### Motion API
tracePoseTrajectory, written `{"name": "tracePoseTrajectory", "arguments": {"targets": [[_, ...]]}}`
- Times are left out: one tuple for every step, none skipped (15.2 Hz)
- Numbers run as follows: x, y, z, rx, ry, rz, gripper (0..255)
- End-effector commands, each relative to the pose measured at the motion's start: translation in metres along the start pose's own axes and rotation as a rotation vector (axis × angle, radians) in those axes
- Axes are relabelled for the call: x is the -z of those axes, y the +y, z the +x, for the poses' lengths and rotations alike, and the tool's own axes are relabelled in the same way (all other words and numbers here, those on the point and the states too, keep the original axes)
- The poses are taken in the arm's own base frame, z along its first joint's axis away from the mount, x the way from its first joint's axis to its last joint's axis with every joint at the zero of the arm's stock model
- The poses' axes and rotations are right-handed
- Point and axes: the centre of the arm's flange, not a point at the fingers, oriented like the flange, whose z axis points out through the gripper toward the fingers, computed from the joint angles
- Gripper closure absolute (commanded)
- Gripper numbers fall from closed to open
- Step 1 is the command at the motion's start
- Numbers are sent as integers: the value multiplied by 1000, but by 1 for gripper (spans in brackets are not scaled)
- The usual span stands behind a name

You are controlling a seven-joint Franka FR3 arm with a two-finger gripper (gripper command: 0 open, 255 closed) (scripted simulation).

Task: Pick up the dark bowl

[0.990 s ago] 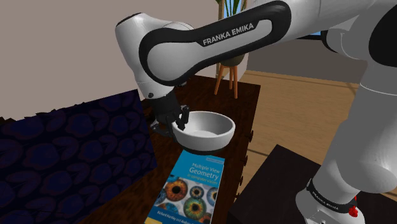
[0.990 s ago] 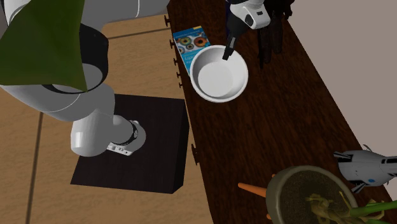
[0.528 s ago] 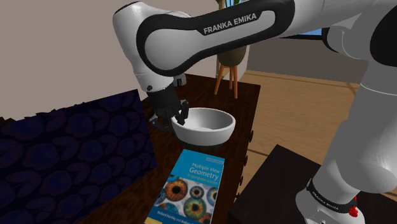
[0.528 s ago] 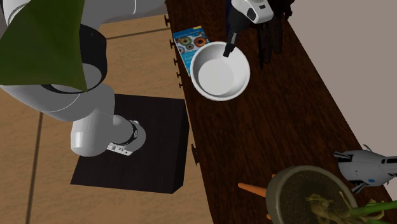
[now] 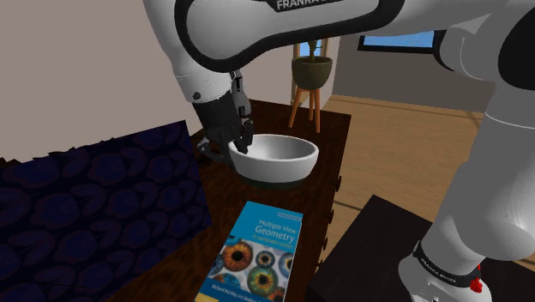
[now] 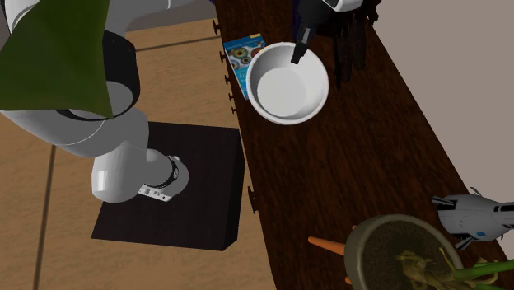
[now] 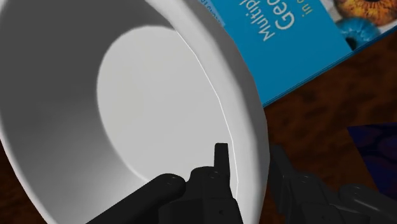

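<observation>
Above the table point(image 6: 354, 156): white bowl point(image 5: 279, 154) (not dark) hung clear.
Gripper point(image 5: 238, 147): pinched its rim, one finger inside.
Risk: one-sided hold might let it tilt and slip.

Wrist view: white bowl point(image 7: 127, 95) runs off three edges. Bowl wall between fingers of gripper point(image 7: 249, 160); outer fingertip dark against dark table point(image 7: 318, 114), outline hard to tell. Book point(image 7: 299, 44) beyond gripper: title clipped by edge, rest runs out of frame.
Shoulder view: bowl rim at grip hidden behind fingers; arm point(image 5: 257, 34) lettering cut by top edge.
Second exterior view: dark object point(image 6: 339, 62) just past gripper, cannot tell what. Green patch point(image 6: 58, 58) covers part of arm. Far from gripper: pot point(image 6: 404, 255) cut by bottom edge.
</observation>
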Motion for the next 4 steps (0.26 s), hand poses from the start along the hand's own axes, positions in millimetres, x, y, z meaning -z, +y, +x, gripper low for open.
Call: {"name": "tracePoseTrajectory", "arguments": {"targets": [[12,2,-2,0,0,0,255],[17,3,-2,0,0,0,255],[18,3,-3,0,0,0,255],[18,3,-3,0,0,0,255]]}}
